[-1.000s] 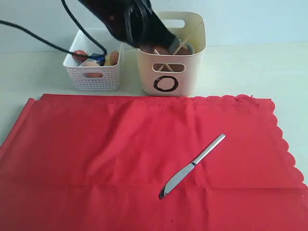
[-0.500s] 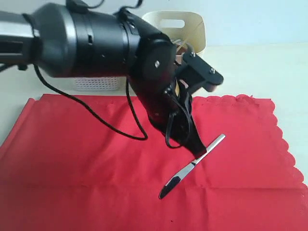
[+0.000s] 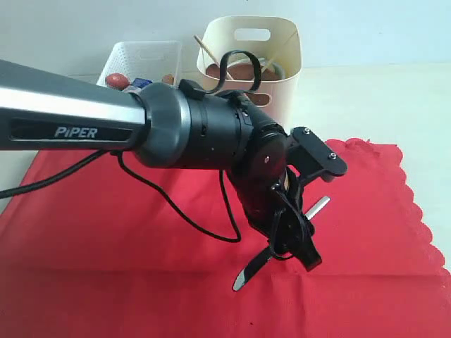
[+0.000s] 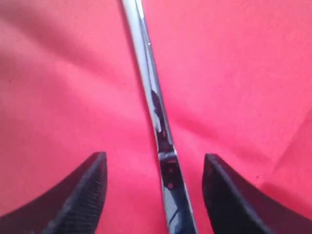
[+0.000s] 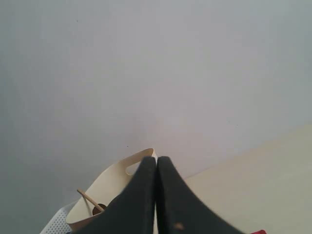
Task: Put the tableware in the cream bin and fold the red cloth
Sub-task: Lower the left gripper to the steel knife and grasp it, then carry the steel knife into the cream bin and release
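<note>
Left wrist view, jaws spread astride utensil (image 4: 155, 109), red cloth (image 4: 239, 73)

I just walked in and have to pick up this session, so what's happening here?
The left gripper is open and sits low over the large red cloth, its fingers either side of the slim metal knife lying there, not gripping it yet. Behind, the tall cream plastic bin already holds wooden chopsticks and other tableware, with a white lattice basket beside it. The right gripper is shut and empty, facing the wall above the bin.
</note>
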`<state>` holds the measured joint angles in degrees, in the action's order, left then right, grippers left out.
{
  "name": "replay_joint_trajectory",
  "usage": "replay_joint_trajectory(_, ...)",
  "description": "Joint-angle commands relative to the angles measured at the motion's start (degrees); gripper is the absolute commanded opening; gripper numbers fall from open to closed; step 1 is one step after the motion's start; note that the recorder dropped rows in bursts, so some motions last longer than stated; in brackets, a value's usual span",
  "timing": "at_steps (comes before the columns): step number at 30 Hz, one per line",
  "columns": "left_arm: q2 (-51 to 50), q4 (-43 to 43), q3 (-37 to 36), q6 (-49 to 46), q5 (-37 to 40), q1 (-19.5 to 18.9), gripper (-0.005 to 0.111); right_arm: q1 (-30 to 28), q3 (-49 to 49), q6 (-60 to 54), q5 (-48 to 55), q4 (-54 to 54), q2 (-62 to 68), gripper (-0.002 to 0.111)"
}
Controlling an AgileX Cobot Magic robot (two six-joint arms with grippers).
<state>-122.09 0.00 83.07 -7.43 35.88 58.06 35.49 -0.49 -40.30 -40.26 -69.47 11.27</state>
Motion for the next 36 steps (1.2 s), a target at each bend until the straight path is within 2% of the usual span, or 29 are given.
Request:
replay_joint_trajectory(1, -1.27, -0.89, 2.35, 0.01, -2.35, 1.29, 0.056, -0.15, 0.18, -0.18, -0.18, 0.52, -0.14, 0.000)
replay_joint_trajectory(6, -3.95, -0.89, 3.49, 0.01, -2.35, 1.54, 0.051, -0.15, 0.18, -0.18, -0.18, 0.52, -0.14, 0.000)
replay_joint_trajectory(10, -6.24, -0.89, 3.49, 0.01, -2.35, 1.54, 0.026, -0.15, 0.18, -0.18, -0.18, 0.52, -0.14, 0.000)
replay_joint_trajectory(15, -6.49, -0.89, 3.49, 0.01, -1.89, 1.54, 0.000, -0.15, 0.18, -0.18, -0.18, 0.52, -0.14, 0.000)
replay_joint_trajectory(26, 0.98, -0.77, 3.59, 0.01, 0.90, 1.34, 0.000, -0.15, 0.18, -0.18, -0.18, 0.52, -0.14, 0.000)
replay_joint_trajectory(31, 6.15, -0.51, 3.59, 0.01, 0.90, -0.16, 0.000, -0.15, 0.18, -0.18, -0.18, 0.52, -0.14, 0.000)
replay_joint_trajectory(36, 11.39, -0.48, 3.59, 0.01, 0.83, -3.47, 0.000, -0.15, 0.18, -0.18, -0.18, 0.52, -0.14, 0.000)
